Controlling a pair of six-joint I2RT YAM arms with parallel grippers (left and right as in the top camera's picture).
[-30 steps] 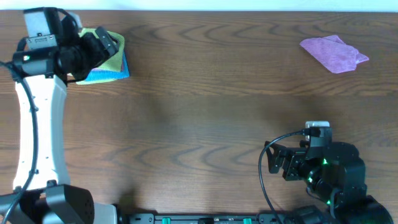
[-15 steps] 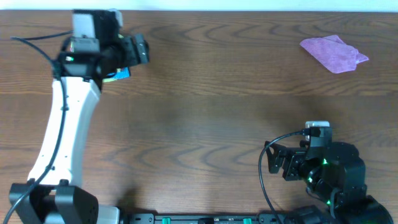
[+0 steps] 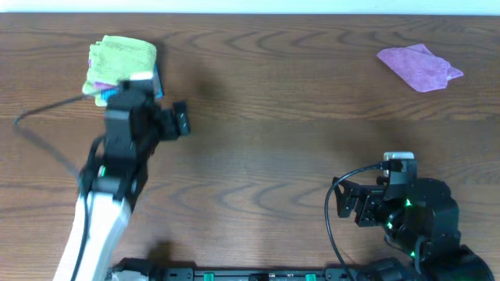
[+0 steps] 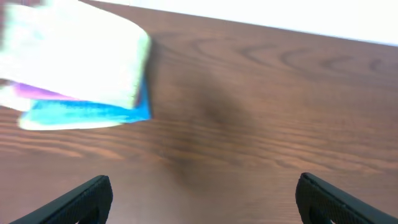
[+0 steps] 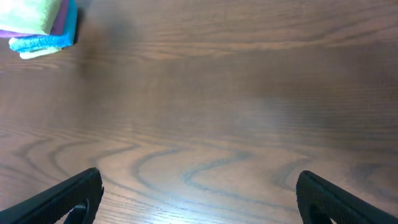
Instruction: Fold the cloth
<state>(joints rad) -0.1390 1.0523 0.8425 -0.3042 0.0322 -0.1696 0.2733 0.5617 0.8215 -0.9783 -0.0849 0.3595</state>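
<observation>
At the worktop's (image 3: 258, 156) far-left corner, the cloth (image 3: 123, 56) lies folded on top of a small stack, with a purple layer (image 4: 37, 92) and a blue cloth (image 4: 87, 115) showing beneath it. Left pincer (image 3: 175, 122) is near the stack, jaws wide apart and empty. Right pincer (image 3: 344, 201) sits by the front-right edge, also spread wide, holding nothing, well apart from a crumpled purple cloth (image 3: 419, 67) at far right.

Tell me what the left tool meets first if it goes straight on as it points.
Likely just bare table: the left tool aims past the stack of cloths, which sits off to one side. Depth unclear.
</observation>
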